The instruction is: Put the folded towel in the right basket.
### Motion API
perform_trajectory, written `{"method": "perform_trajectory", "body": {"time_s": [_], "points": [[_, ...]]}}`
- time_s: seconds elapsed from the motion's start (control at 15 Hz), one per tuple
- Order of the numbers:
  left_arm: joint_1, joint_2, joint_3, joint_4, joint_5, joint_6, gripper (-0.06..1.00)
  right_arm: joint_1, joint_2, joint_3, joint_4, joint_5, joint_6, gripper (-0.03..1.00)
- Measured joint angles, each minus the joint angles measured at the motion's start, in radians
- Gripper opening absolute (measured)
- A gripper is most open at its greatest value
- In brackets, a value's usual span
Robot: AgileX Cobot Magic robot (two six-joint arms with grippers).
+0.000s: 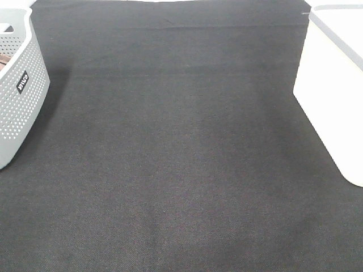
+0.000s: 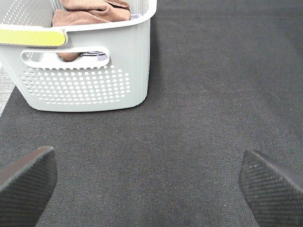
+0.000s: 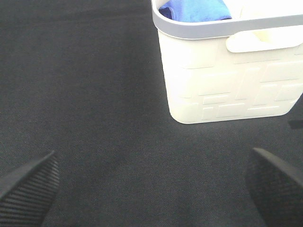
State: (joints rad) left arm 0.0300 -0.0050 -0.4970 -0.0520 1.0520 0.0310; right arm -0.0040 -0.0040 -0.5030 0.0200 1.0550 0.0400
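Note:
The right basket [image 1: 334, 85] is a cream-white bin with a grey rim at the right edge of the exterior high view. It also shows in the right wrist view [image 3: 227, 80], with the folded towel [image 3: 196, 10], a blue cloth, lying inside it. My right gripper [image 3: 151, 189] is open and empty over the dark mat, well short of the bin. My left gripper [image 2: 147, 184] is open and empty over the mat, short of the grey basket. Neither gripper shows in the exterior high view.
A grey perforated basket [image 1: 20, 85] with a small black label stands at the left edge. The left wrist view shows it [image 2: 80, 80] holding brown cloth [image 2: 90, 12]. A dark mat [image 1: 176, 147] covers the table between the two baskets.

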Motion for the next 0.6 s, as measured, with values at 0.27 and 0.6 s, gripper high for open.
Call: {"method": "perform_trajectory", "body": {"time_s": [0.27,0.6], "points": [[0.0,0.0,0.0,0.0,0.0,0.0,0.99,0.0,0.0,0.0,0.0,0.0,0.0,0.98],[0.0,0.0,0.0,0.0,0.0,0.0,0.99,0.0,0.0,0.0,0.0,0.0,0.0,0.98]]}}
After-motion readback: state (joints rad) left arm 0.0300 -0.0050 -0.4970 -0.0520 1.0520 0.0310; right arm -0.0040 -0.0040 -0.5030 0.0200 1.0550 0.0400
